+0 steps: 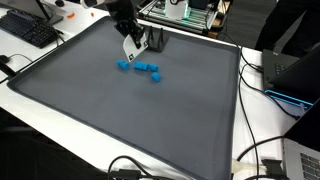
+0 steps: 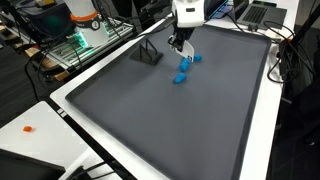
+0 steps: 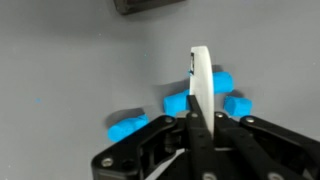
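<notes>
Four small bright-blue blocks (image 3: 180,103) lie loosely clustered on the dark grey tabletop (image 1: 120,120), near one another. In the wrist view one sits low at the left, one just left of centre and two to the right. In both exterior views they show as a short scattered row (image 1: 140,67) (image 2: 181,75) near the far end of the tabletop.

The gripper (image 3: 197,118) hangs right over this cluster (image 1: 133,50) (image 2: 180,45). Its jaws are closed together on a thin white flat piece (image 3: 201,78), which stands on edge between them and points down among the blocks. The piece is broad and flat, seen edge-on, with a small dark mark near its upper edge. Whether its end touches the tabletop cannot be told.

Just beyond the blocks stands a small black wedge-shaped stand (image 2: 148,52) (image 1: 156,41), apart from them. A black computer keyboard (image 1: 30,30) lies off the tabletop's pale rim.
</notes>
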